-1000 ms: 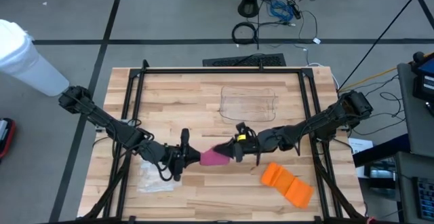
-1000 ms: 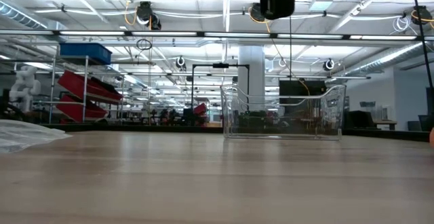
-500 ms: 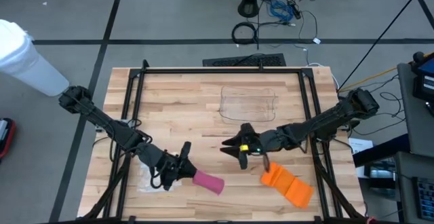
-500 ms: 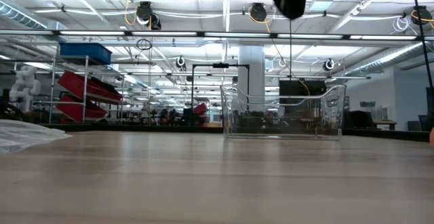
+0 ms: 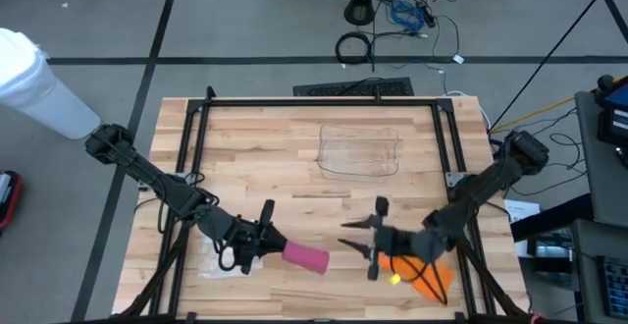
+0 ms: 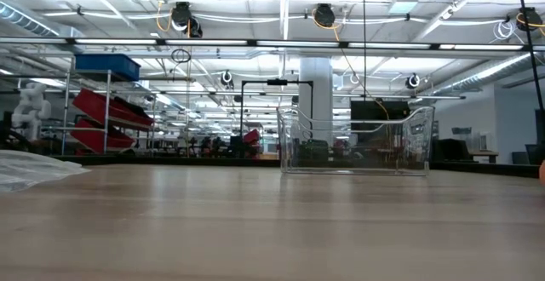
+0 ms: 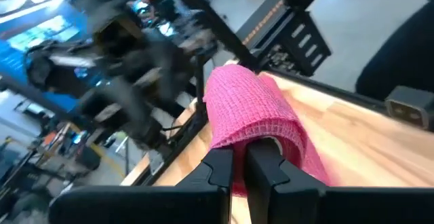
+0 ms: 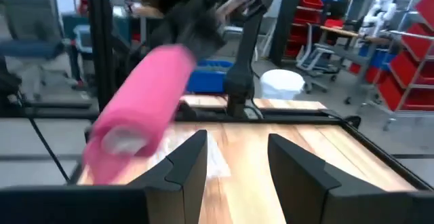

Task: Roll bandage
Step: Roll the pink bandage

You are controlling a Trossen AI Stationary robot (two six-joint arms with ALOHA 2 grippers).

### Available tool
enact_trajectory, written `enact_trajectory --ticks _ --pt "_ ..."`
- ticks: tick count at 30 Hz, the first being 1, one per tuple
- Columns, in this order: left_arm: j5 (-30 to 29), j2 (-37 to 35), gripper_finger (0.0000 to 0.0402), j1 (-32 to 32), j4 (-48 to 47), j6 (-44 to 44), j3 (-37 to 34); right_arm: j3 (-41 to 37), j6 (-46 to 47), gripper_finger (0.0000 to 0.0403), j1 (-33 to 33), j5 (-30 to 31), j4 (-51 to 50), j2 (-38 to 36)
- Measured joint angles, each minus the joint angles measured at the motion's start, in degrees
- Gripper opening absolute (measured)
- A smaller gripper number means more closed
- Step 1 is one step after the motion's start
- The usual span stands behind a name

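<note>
A pink bandage roll (image 5: pixel 305 256) is held by my left gripper (image 5: pixel 272 240) near the table's front edge, left of centre. It also shows in the left wrist view (image 7: pixel 251 112) and in the right wrist view (image 8: pixel 139 102). My right gripper (image 5: pixel 357 237) is open and empty, a little to the right of the roll and facing it, its fingers (image 8: pixel 184 161) partly spread. The low view shows neither gripper nor the roll. My left gripper pinches the roll's near end (image 7: pixel 239 141) between its two fingers, which stand close together. The fingers come level from the table's left and lie along the roll. The roll sticks out beyond the fingertips toward the right, clear of the table. Whether one finger is inside the core I cannot tell.
A clear plastic bin (image 5: pixel 360 150) stands at the table's far middle and shows in the low view (image 6: pixel 355 140). An orange folded item (image 5: pixel 424 273) lies at the near right under the right arm. A clear plastic bag (image 5: pixel 218 261) lies at the near left.
My right gripper has let go of the roll and swung toward the table's near right, over the orange item. My left gripper has carried the roll toward the near edge, and the roll now points toward the right and near side.
</note>
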Motion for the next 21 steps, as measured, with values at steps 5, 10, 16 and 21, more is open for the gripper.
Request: enact_trajectory --ticks 5,10,16,21 --pt "-7.49 0.0 0.0018 0.1 2.62 -6.73 0.0 0.02 1.54 0.0141 2.2 0.28 4.58 6.53" --pt "-14.08 -0.24 0.0018 1.91 6.41 -24.58 0.0 -0.07 -5.95 0.0141 2.11 7.09 1.2 13.05" --pt "-13.81 -0.24 0.0018 2.42 6.06 -28.53 0.0 -0.06 -37.3 0.0141 3.01 21.88 1.51 17.88" --pt "-13.74 -0.24 0.0018 2.73 6.03 -28.53 0.0 2.26 -58.62 0.0141 3.31 31.37 0.86 19.29"
